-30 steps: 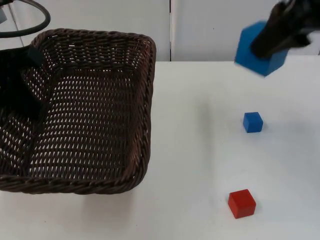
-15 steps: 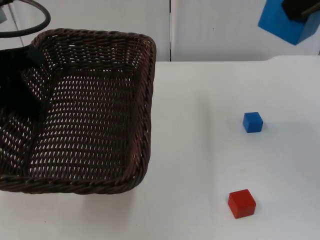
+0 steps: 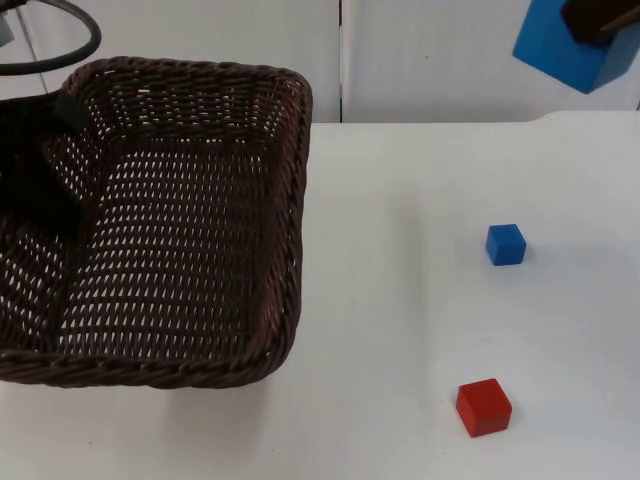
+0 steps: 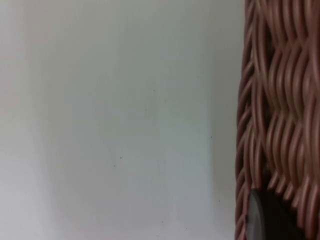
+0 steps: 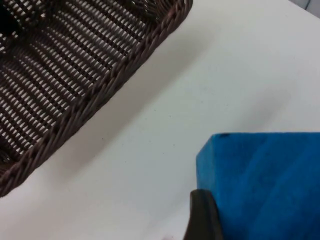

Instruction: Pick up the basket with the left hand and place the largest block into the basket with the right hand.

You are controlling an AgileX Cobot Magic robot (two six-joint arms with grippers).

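Basket [image 3: 180, 220]: dark brown wicker, lifted at the table's left side, unmoved since half a second ago; its rim also shows in the right wrist view [image 5: 100, 95].
Left gripper [image 3: 40, 170]: clamped on the basket's left wall, one black fingertip [image 4: 262, 220] pressed against the weave; position unchanged from the earlier frames.
Large blue block [image 3: 575, 45]: far right of the basket and well above the table, tilted, against the grey partition wall; it has crept very slightly toward the basket since half a second ago, and sits much higher than a second ago.
Right gripper [image 3: 600, 15]: closed on the large blue block, one finger [image 5: 202, 217] against its side face [image 5: 260, 185].
Small blue block [image 3: 506, 244]: on the table [image 3: 400, 300], right of the basket, same spot as before.
Red block [image 3: 484, 407]: on the table, right of the basket's near corner, nearer the camera than the small blue block, not moved.
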